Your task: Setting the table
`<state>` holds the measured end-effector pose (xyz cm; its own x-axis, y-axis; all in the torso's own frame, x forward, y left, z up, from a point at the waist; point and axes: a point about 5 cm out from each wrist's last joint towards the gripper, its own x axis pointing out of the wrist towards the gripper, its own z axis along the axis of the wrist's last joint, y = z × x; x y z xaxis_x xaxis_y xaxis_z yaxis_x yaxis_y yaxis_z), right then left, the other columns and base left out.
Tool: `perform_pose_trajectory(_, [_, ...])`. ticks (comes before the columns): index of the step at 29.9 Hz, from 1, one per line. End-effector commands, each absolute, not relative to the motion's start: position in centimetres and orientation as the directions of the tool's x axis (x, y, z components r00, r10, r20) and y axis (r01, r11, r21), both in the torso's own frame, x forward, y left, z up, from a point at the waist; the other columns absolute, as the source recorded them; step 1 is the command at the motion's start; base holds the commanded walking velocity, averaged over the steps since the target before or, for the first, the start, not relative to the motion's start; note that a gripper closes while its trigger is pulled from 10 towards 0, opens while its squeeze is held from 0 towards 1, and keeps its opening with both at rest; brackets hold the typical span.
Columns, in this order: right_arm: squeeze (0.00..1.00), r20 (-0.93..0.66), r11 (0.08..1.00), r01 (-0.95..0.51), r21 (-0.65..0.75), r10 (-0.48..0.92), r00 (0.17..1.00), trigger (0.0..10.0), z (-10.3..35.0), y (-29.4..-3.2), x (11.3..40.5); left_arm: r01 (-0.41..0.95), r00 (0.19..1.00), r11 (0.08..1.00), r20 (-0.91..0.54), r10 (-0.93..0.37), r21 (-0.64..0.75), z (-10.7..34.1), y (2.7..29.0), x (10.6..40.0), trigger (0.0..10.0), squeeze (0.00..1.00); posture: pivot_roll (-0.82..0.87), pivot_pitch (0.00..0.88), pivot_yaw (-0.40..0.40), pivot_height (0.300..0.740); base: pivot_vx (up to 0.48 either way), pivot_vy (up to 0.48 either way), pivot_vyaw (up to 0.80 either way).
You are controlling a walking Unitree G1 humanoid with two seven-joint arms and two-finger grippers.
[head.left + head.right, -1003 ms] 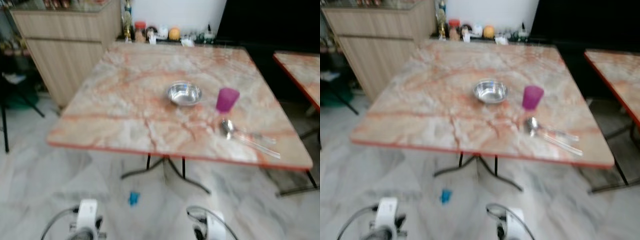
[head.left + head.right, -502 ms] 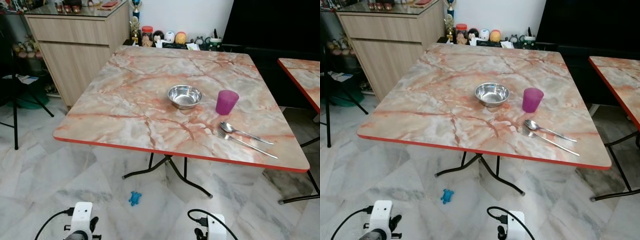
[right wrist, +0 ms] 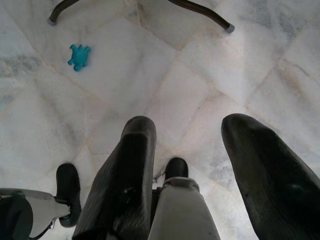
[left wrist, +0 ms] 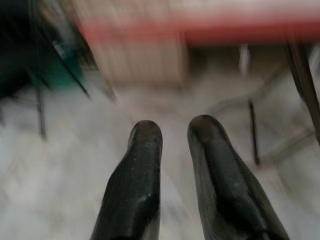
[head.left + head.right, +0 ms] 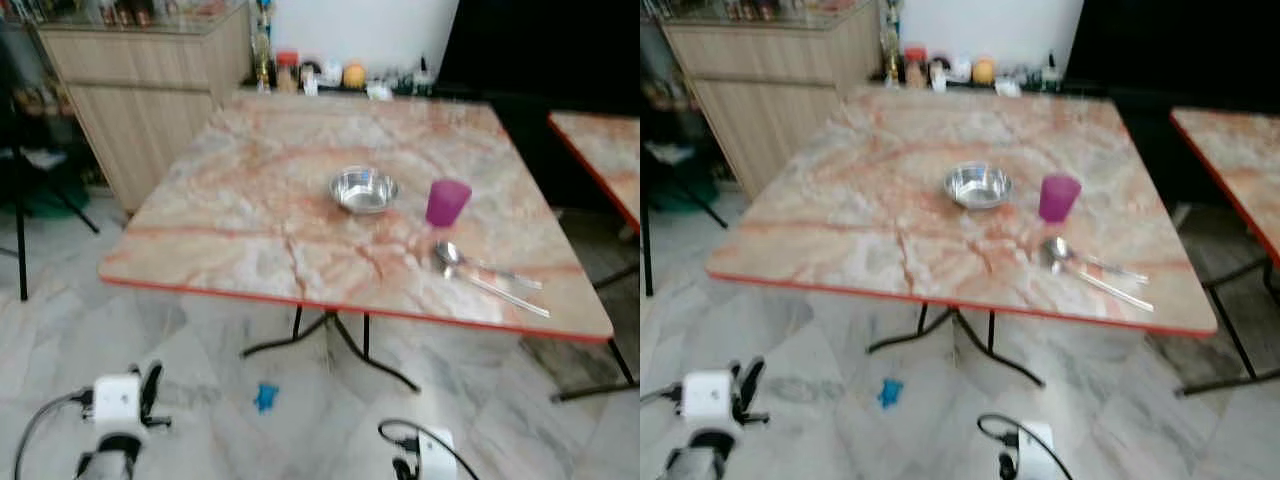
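Pink-veined marble worktop (image 5: 250,200) carries a round steel bowl (image 5: 364,189), with a magenta plastic cup (image 5: 446,202) beside it and a steel spoon and fork near the front edge. Left tool (image 4: 172,132) and right tool (image 3: 195,132) hang empty above the floor, fingers parted.

We see both head views blurred, small jars and bottles (image 5: 310,72) behind the pink marble tabletop (image 5: 250,210) too smeared to identify, second marble tabletop (image 5: 605,145) cut off at the edge, red-edged tabletop (image 4: 200,25) above the left pincer (image 4: 172,131) badly blurred
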<state>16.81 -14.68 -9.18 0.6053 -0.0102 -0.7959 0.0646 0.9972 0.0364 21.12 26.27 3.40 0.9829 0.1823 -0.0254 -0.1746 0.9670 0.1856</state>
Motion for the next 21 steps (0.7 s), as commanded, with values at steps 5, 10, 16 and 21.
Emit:
perform_pose_trajectory(5, [0.00, -0.801, 0.999, 0.045, 0.027, -0.005, 0.599, 10.0, -9.2, -14.8, 16.8, -0.285, 0.940, 0.946, 0.237, 0.244, 0.156, 10.2, 27.0, 23.6, 10.0, 0.00, 0.16, 0.000, -0.055, 0.728, 0.000, 0.000, 0.00])
perform_pose_trajectory(10, [0.00, -0.797, 0.999, 0.043, 0.028, -0.003, 0.603, 10.0, -9.2, -14.8, 16.9, -0.167, 0.932, 0.979, 0.343, 0.118, 0.119, 14.2, 23.7, 26.9, 10.0, 0.00, 0.15, 0.000, -0.051, 0.728, 0.000, 0.000, 0.00])
perform_pose_trajectory(16, [0.00, -0.792, 0.998, 0.049, 0.028, -0.008, 0.610, 10.0, -9.1, -14.8, 17.1, 0.062, 0.953, 0.995, 0.290, -0.083, 0.081, 14.4, 18.3, 29.7, 10.0, 0.00, 0.14, 0.000, -0.054, 0.728, 0.000, 0.000, 0.00])
perform_pose_trajectory(21, [0.00, -0.792, 0.998, 0.055, 0.025, -0.013, 0.610, 10.0, -9.1, -14.8, 17.1, 0.106, 0.959, 0.993, 0.259, -0.114, 0.048, 14.1, 17.1, 30.3, 10.0, 0.00, 0.13, 0.000, -0.051, 0.728, 0.000, 0.000, 0.00])
